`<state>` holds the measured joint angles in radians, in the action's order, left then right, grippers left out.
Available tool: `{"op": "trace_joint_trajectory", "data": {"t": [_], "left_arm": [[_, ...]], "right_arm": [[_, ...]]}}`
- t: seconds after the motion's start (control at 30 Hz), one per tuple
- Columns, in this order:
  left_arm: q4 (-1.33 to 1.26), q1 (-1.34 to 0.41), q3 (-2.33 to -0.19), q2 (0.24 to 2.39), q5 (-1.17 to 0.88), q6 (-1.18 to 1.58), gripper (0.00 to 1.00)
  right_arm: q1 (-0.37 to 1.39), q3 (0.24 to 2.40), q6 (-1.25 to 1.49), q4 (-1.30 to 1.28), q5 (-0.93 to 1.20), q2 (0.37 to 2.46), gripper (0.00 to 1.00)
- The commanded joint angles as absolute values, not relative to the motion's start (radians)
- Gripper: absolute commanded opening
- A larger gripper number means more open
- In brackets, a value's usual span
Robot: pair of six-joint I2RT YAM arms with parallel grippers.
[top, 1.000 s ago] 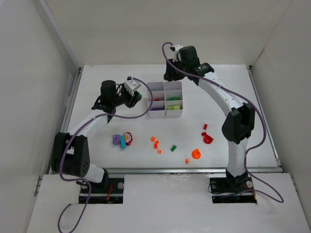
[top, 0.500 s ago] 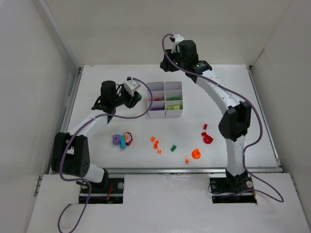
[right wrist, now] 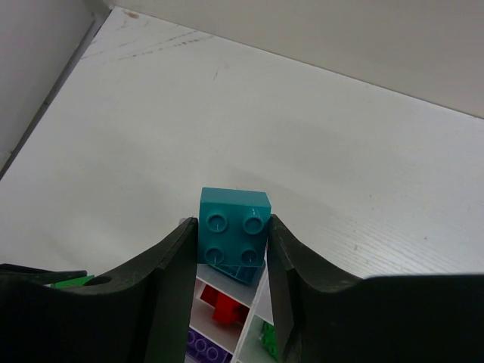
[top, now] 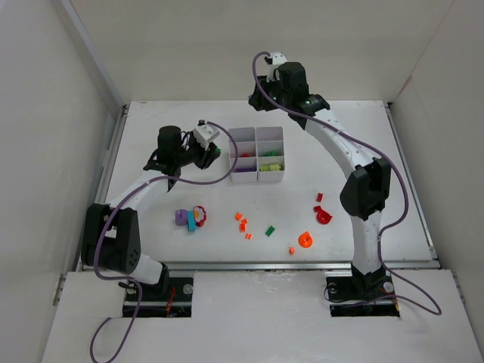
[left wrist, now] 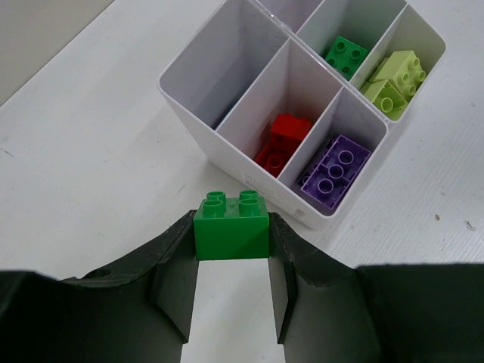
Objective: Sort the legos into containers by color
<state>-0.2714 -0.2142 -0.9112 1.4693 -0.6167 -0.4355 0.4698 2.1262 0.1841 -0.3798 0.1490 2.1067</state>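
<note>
Both grippers (left wrist: 232,253) (right wrist: 231,253) clamped — green lego (left wrist: 231,225) left, teal (right wrist: 234,231) right.

No readable text, labels, brands or numbers anywhere. Stud tops on green brick (left wrist: 231,227) and teal brick (right wrist: 234,234) too blurry for any marking. White tray (left wrist: 219,144) walls unprinted.

The white tray (left wrist: 198,121) shows red bricks (left wrist: 281,140), a purple brick (left wrist: 333,170), lime bricks (left wrist: 393,79) and a green brick (left wrist: 346,54). The black left gripper (left wrist: 231,236) has a bright green brick (left wrist: 231,224); the black right gripper (right wrist: 231,243), a teal brick (right wrist: 234,234). On the white table (top: 408,151): orange bits (top: 242,221), red pieces (top: 323,215), and a purple, teal and red cluster (top: 190,218).
</note>
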Motion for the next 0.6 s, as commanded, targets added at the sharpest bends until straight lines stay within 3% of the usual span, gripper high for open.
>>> {"op": "trace_joint_trajectory", "data": {"t": [0.0,0.3,0.57], "left_arm": [[-0.278,-0.218,-0.95,1.462,-0.627,-0.422,0.0],[-0.278,-0.218,-0.94,1.462,-0.618,-0.422,0.0],[-0.331,-0.218,-0.919,1.453,-0.442,-0.344,0.0]], "right_arm": [[0.468,2.148,0.195,-0.313,0.138,2.115,0.0],[0.468,2.111,0.206,-0.322,0.138,2.088,0.0],[0.497,2.111,0.215,-0.549,0.072,2.097,0.0]]}}
